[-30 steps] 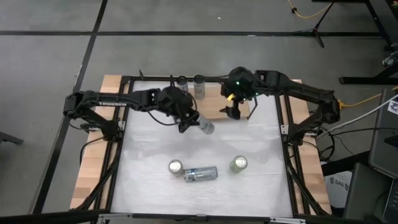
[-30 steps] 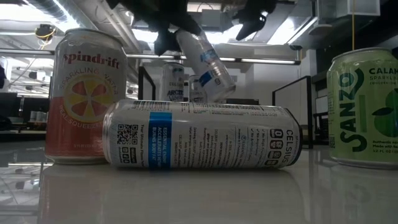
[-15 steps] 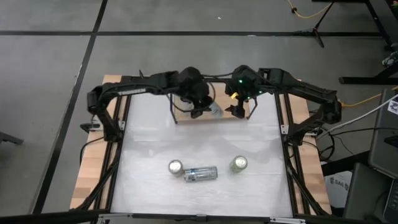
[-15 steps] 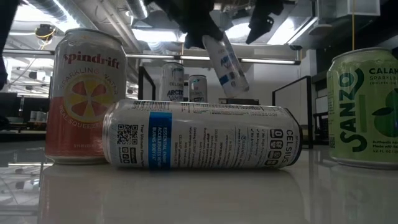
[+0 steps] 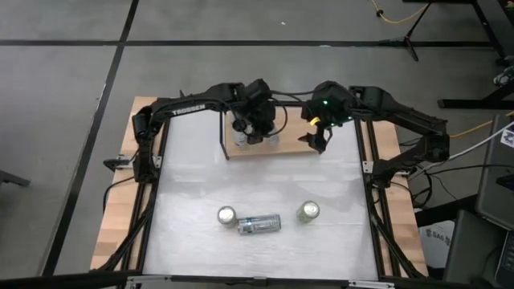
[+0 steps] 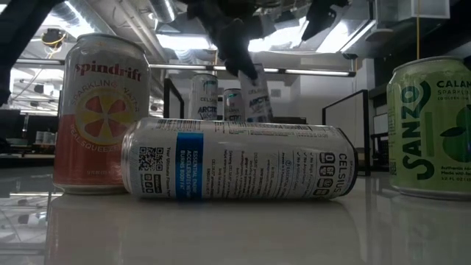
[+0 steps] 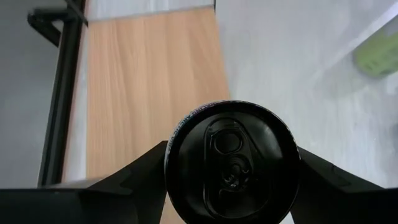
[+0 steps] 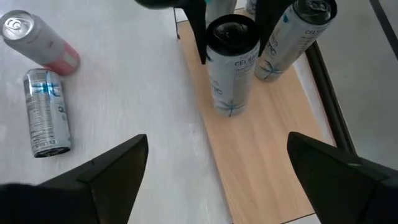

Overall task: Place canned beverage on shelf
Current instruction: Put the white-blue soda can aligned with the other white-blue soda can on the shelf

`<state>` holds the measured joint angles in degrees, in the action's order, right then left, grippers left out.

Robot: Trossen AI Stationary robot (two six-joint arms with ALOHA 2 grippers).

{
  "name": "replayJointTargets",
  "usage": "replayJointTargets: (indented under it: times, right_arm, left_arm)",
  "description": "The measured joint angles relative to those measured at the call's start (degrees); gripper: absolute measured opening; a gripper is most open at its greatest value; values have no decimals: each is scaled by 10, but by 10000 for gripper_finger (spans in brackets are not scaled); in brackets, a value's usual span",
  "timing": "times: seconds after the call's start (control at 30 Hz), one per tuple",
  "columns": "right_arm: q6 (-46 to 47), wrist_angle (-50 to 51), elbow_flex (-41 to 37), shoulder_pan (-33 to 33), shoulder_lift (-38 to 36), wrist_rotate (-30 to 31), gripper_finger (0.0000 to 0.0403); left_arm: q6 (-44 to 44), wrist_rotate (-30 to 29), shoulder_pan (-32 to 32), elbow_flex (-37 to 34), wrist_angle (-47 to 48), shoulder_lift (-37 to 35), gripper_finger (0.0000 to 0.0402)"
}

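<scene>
Left hand [image 5: 255, 128] now grips the Celsius can [image 8: 231, 59] upright over the shelf [image 5: 291, 144] at the far edge — carried in from mid-surface moments ago; right hand [image 5: 317, 136] waits wide open, empty — release remains.

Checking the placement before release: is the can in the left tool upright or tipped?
Upright. The can is almost vertical just above the shelf, held by the left tool, its top facing that arm's wrist camera squarely.

Robotics lab: white bench [image 5: 193, 209] in black frame on grey concrete floor [image 5: 64, 80], ceiling strip lights [image 6: 324, 72], tripod legs [image 5: 414, 36], cables.
</scene>
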<state>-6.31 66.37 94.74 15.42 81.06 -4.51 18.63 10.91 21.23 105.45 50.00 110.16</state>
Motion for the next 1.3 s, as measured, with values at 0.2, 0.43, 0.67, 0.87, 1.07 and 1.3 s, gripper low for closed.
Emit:
replayJointTargets:
  times: [0.2, 0.43, 0.67, 0.87, 1.07, 1.3]
  right_arm:
    - [0, -1, 0, 0, 0, 0, 374]
    - [0, 0, 0, 0, 0, -3, 374]
    - [0, 0, 0, 0, 0, -6, 374]
    - [0, 0, 0, 0, 0, -6, 374]
    - [0, 0, 0, 0, 0, -6, 374]
    - [0, 0, 0, 0, 1, -7, 374]
  left_arm:
    - [0, -2, 9, 0, 34, 3, 240]
    - [1, -4, 15, 0, 50, 3, 240]
    - [1, -4, 19, 0, 76, 3, 240]
    - [0, -13, 20, 0, 91, 4, 240]
    - [0, -12, 20, 1, 88, 8, 240]
    - [-1, -13, 20, 1, 88, 9, 257]
